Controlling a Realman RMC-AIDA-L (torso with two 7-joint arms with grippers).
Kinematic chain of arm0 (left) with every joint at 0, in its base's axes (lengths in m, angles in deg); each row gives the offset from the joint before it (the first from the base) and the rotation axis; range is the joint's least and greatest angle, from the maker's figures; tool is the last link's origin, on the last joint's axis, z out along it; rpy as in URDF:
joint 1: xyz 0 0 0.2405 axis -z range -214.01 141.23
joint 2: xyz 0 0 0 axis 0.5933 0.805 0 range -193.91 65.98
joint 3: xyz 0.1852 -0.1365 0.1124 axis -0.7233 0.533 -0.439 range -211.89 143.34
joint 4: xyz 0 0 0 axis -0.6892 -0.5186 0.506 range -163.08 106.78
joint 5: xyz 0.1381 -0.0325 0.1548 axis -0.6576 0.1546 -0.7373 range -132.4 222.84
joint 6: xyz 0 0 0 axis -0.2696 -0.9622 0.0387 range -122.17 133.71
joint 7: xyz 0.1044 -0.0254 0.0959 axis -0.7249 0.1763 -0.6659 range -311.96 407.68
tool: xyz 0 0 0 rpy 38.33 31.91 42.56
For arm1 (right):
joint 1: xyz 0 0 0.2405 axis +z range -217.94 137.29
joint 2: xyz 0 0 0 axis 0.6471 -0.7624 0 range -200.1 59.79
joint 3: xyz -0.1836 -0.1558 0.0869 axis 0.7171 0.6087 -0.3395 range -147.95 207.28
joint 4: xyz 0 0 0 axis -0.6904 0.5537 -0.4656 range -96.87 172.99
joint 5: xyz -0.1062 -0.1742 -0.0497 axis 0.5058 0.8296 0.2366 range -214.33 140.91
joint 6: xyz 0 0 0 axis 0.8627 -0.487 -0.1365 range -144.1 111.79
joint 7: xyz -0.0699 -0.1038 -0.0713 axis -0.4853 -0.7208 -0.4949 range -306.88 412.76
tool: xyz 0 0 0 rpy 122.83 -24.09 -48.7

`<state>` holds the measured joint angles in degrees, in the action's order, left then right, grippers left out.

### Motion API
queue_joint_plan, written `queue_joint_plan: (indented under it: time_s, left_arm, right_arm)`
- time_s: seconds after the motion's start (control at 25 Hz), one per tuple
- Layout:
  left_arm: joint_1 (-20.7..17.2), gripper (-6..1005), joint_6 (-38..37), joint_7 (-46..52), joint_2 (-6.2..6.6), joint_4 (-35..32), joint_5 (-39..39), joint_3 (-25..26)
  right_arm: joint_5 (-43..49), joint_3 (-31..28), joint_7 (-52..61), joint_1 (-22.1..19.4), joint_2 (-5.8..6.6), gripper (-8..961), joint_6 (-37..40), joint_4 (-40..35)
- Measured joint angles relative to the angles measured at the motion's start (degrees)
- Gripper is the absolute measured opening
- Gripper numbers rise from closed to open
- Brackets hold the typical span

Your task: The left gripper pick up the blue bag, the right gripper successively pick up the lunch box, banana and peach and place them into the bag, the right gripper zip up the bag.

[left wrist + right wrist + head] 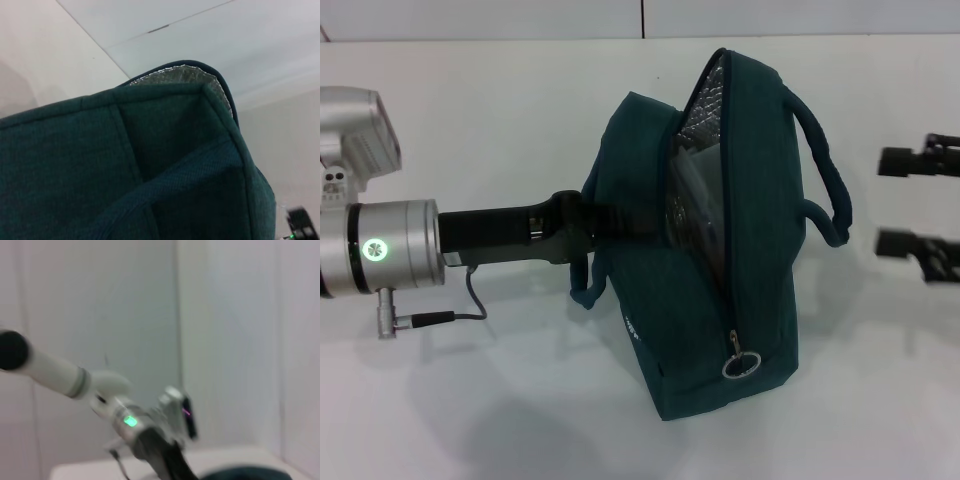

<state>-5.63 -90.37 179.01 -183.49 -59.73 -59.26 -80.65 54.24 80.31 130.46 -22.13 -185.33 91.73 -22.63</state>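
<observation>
The blue bag (pixel 720 230) stands upright on the white table (pixel 500 420), mouth unzipped, contents hard to make out. The left gripper (pixel 610 222) clamps the bag's left side, fingertips hidden. Right of the bag, the right gripper (pixel 886 202) is spread open, partly cut off.

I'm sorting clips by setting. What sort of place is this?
Probably a robot test bench or lab, not a home: a bare white table against plain white wall panels, with only the blue bag on it, held by the left claw. The right claw is moving, open, beside it.
</observation>
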Motion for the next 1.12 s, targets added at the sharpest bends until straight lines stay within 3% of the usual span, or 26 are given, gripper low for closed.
queue_joint_plan:
  time_s: [0.2, 0.32, 0.72, 1.12]
  left_arm:
    - [0.0, 57, 0.0, -0.1, 0.00, 0.0, 0.0, 0.0]
    - [0.0, 58, 0.0, -0.1, -0.01, 0.0, 0.0, 0.0]
    - [0.0, 63, 0.0, -0.1, 0.00, 0.0, 0.0, 0.0]
    - [0.4, 67, 0.0, -0.1, 0.08, 0.0, 0.1, 0.0]
  right_arm:
    - [0.1, 0.2, -5.0, -1.0, 0.17, 687, 8.6, 1.5]
    - [2.4, 0.7, -6.2, -0.8, 0.10, 737, 9.6, 4.8]
    - [7.1, 6.4, -13.2, 4.7, -0.12, 778, 0.1, 23.6]
    - [6.4, 15.5, -14.1, 6.3, -0.72, 760, -7.9, 26.8]
